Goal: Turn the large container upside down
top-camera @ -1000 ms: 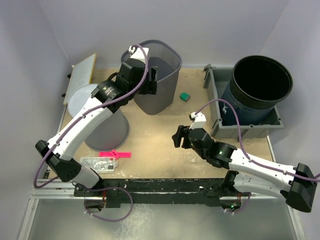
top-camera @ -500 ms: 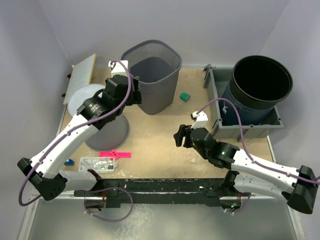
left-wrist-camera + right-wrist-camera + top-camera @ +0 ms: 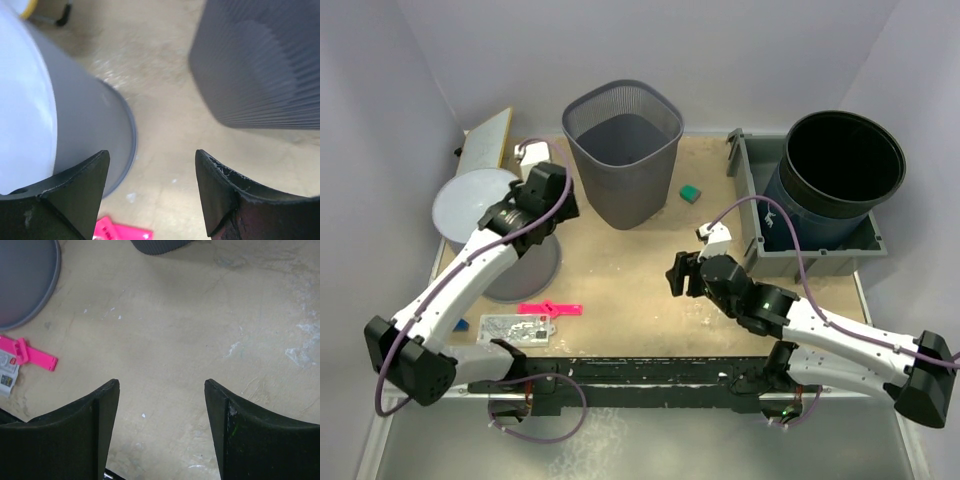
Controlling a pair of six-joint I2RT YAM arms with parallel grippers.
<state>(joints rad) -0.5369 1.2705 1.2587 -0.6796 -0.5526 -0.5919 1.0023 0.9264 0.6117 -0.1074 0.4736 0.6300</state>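
Observation:
Three containers stand on the table. A grey mesh basket [image 3: 620, 180] [image 3: 260, 60] is upright at the back middle, its mouth facing up. A light grey bin [image 3: 485, 205] [image 3: 75, 115] stands upside down at the left. The largest, a dark round bin [image 3: 840, 160], sits upright in a grey tray [image 3: 800, 262] at the right. My left gripper [image 3: 563, 205] [image 3: 152, 190] hovers open and empty between the inverted bin and the basket, pushing against the bin. My right gripper [image 3: 678, 275] [image 3: 162, 425] hangs open over bare table left of the tray.
A pink plastic piece [image 3: 550, 309] [image 3: 30, 356] and a clear packet [image 3: 515, 327] lie near the front left. A small green block [image 3: 690, 191] sits right of the basket. A wooden board [image 3: 485, 150] leans at the back left. Walls close in on three sides.
My left gripper has come off the mesh basket's rim and drawn back to the left and nearer. The basket has stayed upright. The right arm has barely moved.

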